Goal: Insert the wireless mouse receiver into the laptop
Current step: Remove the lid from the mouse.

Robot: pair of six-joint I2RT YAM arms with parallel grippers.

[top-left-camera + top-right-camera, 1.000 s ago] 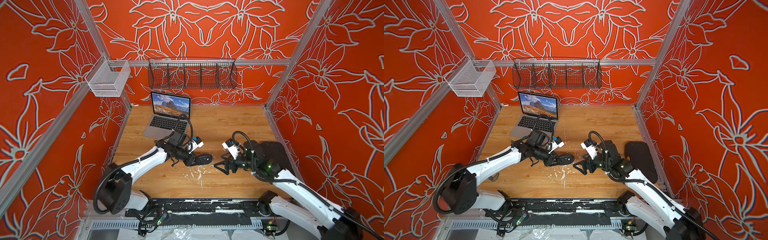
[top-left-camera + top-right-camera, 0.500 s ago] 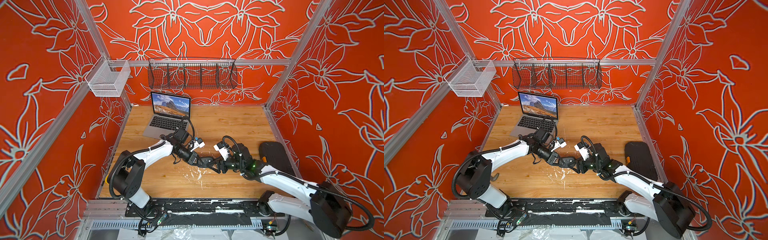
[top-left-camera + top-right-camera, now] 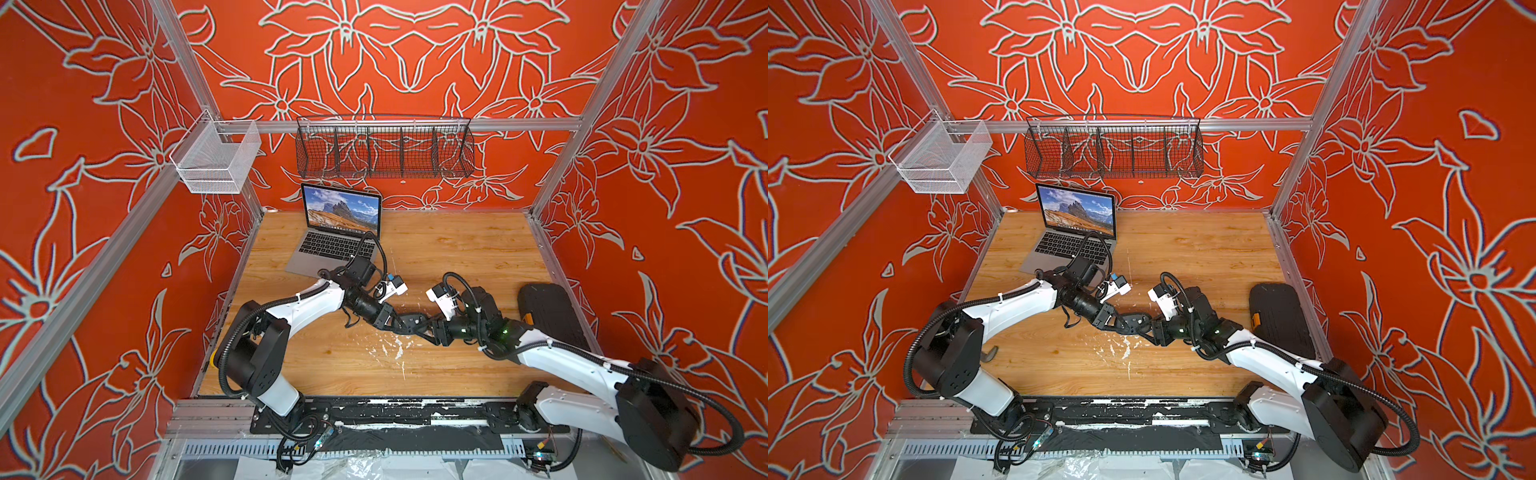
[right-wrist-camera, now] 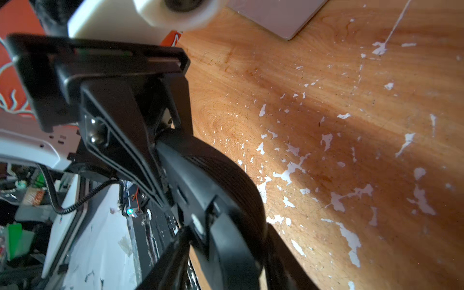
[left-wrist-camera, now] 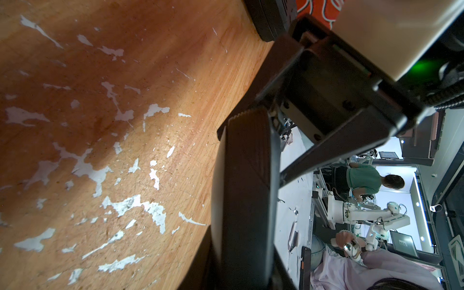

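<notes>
The laptop stands open at the back left of the table, well apart from both grippers. In front of it, at mid-table, the left gripper is clamped tight on one end of the black mouse. The right gripper meets the mouse from the other end. In the right wrist view its fingers sit on either side of the mouse, still part open and not yet clamped on it.

The receiver shows in no view. I judge it is stowed inside the mouse, so the step in hand is getting it out. To do that well, the left gripper should hold firm without twisting while the right one works, drawing straight along the slot rather than prying. Two grips on one small body can fight each other, so one should yield. The work is best done low over the wood, in case the tiny plug drops.

At the far right lies a black pad, out of the way.
</notes>
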